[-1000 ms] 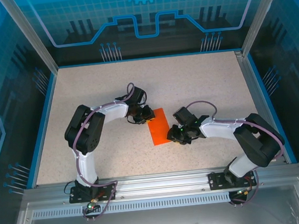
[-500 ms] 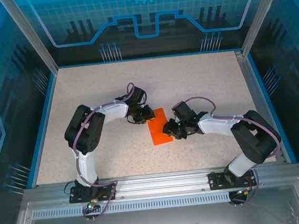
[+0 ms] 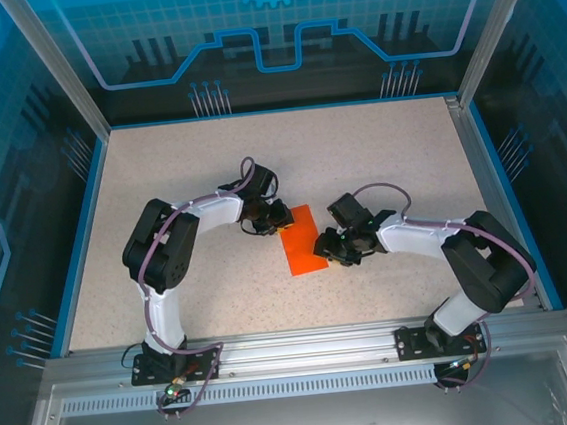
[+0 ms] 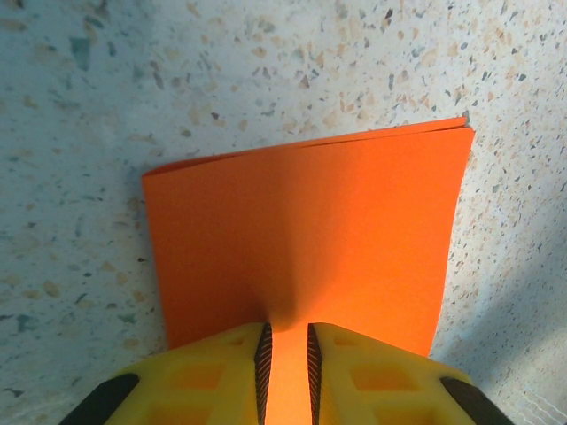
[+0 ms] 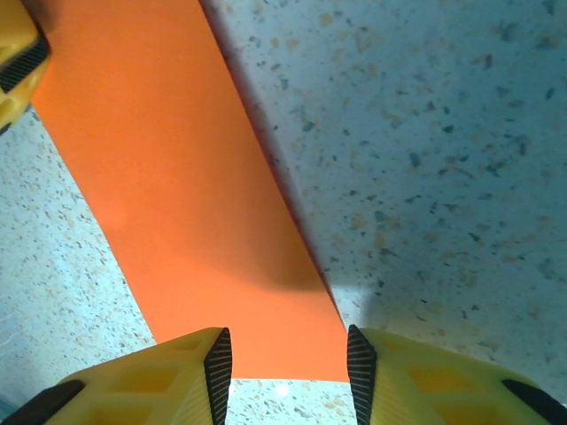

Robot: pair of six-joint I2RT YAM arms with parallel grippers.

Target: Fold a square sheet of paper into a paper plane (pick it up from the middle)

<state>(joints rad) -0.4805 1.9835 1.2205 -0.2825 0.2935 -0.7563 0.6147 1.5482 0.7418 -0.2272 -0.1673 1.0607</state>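
on a speckled table [image 3: 388, 152] inside a blue-walled cell, the orange paper [image 3: 302, 239] lies mid-table, folded once into a narrow doubled strip. the left gripper [image 4: 287, 341] presses one end down with part-open fingers. the right gripper [image 5: 288, 354] stands with jaws apart over the opposite end, grasping nothing. the nose and wing folds appear still to come.

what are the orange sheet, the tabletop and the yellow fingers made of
Orange sheet: thin matte paper, going by its layered folded edge. Tabletop: speckled stone-look surface, perhaps laminate or terrazzo; smooth, low sheen. Fingers: likely moulded yellow plastic, with black ribbed pads, probably rubber.
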